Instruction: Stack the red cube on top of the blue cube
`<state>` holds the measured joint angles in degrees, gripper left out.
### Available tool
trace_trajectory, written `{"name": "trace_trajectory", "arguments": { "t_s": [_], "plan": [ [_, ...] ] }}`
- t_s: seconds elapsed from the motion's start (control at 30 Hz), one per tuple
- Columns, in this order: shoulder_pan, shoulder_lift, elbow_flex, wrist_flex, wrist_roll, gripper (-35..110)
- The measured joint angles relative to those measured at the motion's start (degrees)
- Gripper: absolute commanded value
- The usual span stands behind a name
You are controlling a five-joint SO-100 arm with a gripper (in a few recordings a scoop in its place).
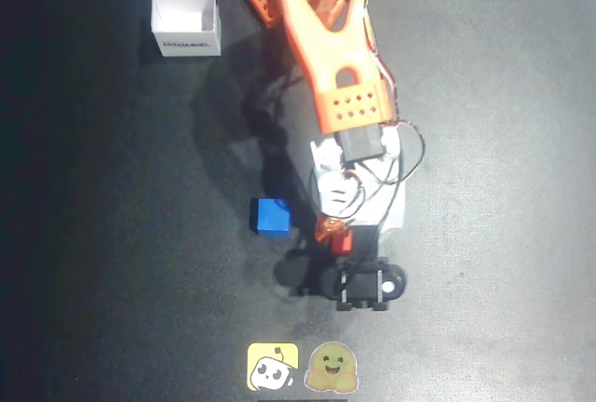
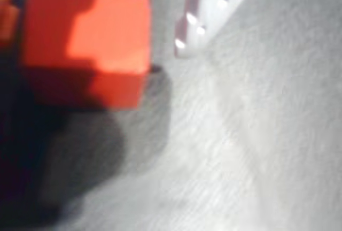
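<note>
In the overhead view the blue cube (image 1: 270, 216) rests on the dark table, just left of my gripper (image 1: 335, 236). The red cube (image 1: 343, 243) shows as a small red patch at the gripper's tip, mostly hidden under the white wrist. In the blurred wrist view the red cube (image 2: 88, 38) fills the upper left and casts a shadow on the grey surface below it. A pale finger (image 2: 189, 22) stands to its right with a narrow gap between them, and an orange part sits at the far left edge. The jaws look open around the cube.
A white open box (image 1: 186, 20) stands at the back left. A black fixture (image 1: 365, 284) sits right below the gripper. Two stickers (image 1: 303, 368) mark the front edge. The orange arm (image 1: 326, 58) reaches in from the top.
</note>
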<state>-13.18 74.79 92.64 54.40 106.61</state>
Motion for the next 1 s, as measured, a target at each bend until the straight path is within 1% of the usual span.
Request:
{"name": "trace_trajectory", "arguments": {
  "t_s": [0.1,0.23,0.53,0.7,0.83,1.0],
  "plan": [
    [-0.2,-0.4,0.0,-0.2,0.0,12],
    [0.5,-0.7,0.0,-1.4,0.0,0],
    [0.7,-1.0,0.0,-1.2,0.0,0],
    [1.5,1.4,0.0,4.0,0.6,0],
    [1.4,6.9,0.0,9.1,1.2,0],
    [4.8,12.4,0.0,15.7,-0.4,0]
  ]
}}
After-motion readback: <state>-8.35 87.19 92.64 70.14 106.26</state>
